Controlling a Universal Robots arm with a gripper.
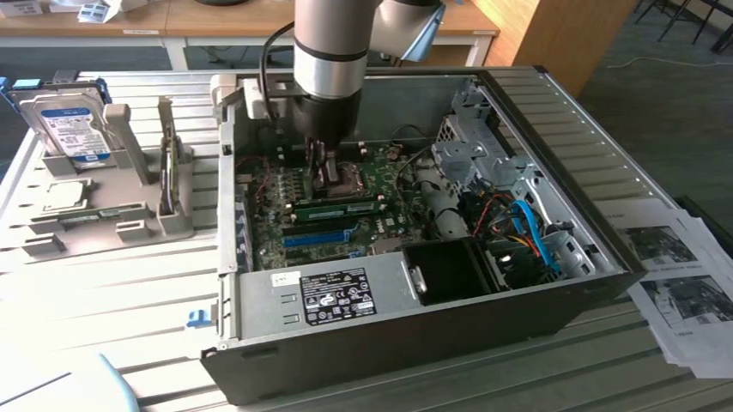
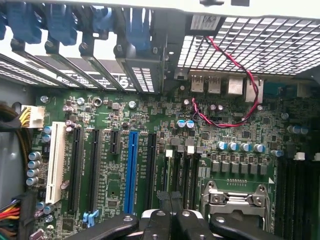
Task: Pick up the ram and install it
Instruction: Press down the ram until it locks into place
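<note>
Jaws together, your gripper [image 2: 170, 210] holds nothing above the motherboard [image 2: 150, 150]. You find the ram [image 1: 335, 207] lying in the case [image 1: 550, 112], at five o'clock from the gripper. Judge it light, stiff, fragile; grasp its long edges.

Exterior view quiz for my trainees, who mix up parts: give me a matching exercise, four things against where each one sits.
1 ram
2 hard drive
3 papers
4 gripper

A standing in the grey rack, exterior view's left
B outside the case, exterior view's right
C shut, above the motherboard
D green, on the motherboard by the blue slot

Pairs: 1-D, 2-A, 3-B, 4-C
</note>
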